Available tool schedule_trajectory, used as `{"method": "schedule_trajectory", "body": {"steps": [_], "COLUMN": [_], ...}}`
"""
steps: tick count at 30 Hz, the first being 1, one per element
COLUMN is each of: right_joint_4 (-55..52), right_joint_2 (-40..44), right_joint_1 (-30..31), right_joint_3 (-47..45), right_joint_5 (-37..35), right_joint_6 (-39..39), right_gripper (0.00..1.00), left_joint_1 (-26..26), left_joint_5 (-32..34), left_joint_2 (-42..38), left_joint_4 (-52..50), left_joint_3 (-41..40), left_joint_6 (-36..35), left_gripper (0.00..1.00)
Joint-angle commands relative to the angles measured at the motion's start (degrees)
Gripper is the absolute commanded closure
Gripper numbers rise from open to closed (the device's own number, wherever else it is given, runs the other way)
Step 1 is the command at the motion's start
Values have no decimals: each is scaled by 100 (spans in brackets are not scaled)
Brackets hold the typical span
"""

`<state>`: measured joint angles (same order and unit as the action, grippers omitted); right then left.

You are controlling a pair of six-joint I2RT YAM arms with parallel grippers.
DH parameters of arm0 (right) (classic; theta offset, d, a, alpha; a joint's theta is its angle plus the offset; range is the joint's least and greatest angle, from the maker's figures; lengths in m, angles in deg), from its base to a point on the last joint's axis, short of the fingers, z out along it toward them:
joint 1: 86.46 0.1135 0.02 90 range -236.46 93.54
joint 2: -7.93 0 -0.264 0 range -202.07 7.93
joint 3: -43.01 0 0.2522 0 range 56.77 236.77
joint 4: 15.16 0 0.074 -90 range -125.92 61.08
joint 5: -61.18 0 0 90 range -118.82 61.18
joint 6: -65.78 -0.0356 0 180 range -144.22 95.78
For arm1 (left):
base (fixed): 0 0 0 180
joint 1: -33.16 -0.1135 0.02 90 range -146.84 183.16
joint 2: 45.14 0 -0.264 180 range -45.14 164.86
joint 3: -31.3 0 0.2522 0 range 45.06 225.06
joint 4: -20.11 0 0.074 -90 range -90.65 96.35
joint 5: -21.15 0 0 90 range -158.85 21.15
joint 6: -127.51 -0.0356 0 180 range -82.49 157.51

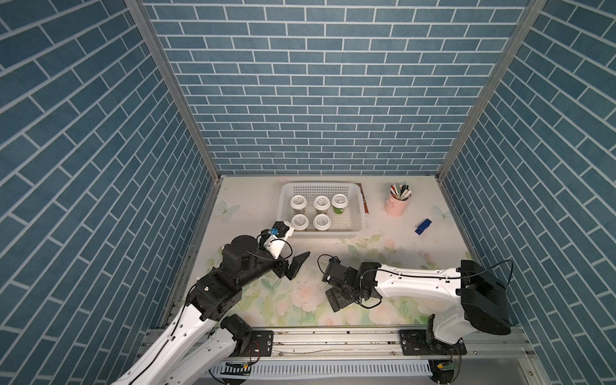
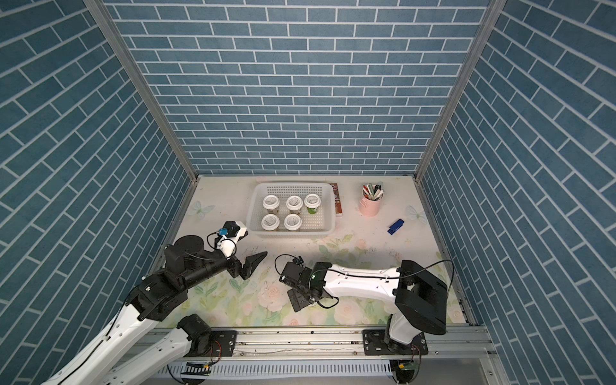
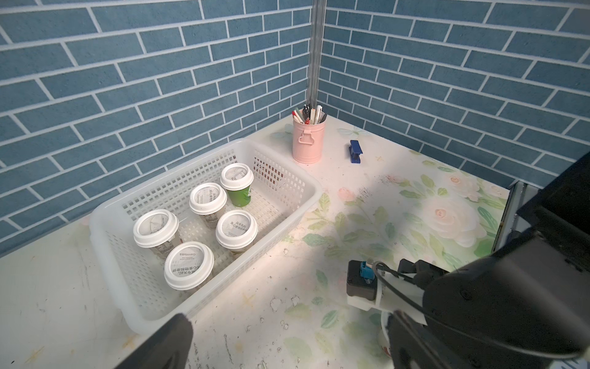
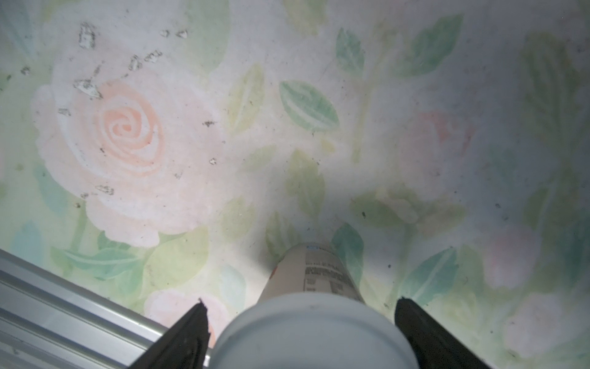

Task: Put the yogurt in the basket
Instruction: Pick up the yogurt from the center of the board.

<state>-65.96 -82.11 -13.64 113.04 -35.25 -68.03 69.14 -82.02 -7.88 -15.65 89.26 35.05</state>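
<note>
Five cups (image 1: 321, 202) are in the basket (image 1: 333, 231), while the sixth cup (image 4: 313, 332) stands on the table (image 1: 400, 253) between the wide-open right jaws, not gripped, and the left jaws gape empty.

Here's the table (image 1: 400, 243), a pale top printed with roses and leaves, scuffed and flaking in spots, with a butterfly print near each far corner. At twelve o'clock, up against the back wall, sits the white basket (image 1: 321, 232), flat on the surface. Just beside its right end lies a flat brown packet (image 1: 364, 200), close enough that I can't tell whether they touch. Over at one o'clock stands the pink cup (image 1: 397, 208) of pens, upright. At two o'clock there's a small blue clip (image 1: 423, 226), lying alone. Down at six o'clock, near the front rail (image 4: 64, 297), one yogurt cup (image 4: 319, 274) stands upright.
</note>
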Motion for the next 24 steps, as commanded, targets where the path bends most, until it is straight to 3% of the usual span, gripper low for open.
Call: {"method": "schedule_trajectory", "body": {"steps": [1, 24], "right_joint_4": [4, -237], "right_joint_2": [-107, -65], "right_joint_1": [31, 47], "right_joint_3": [-26, 61], "right_joint_5": [-130, -311], "right_joint_6": [-259, -295], "right_gripper": [8, 24], "left_joint_1": [21, 22], "left_joint_5": [-45, -9], "left_joint_2": [-33, 36], "left_joint_4": [-16, -57], "left_joint_3": [-61, -48], "left_joint_6": [-53, 61], "left_gripper": [0, 0]}}
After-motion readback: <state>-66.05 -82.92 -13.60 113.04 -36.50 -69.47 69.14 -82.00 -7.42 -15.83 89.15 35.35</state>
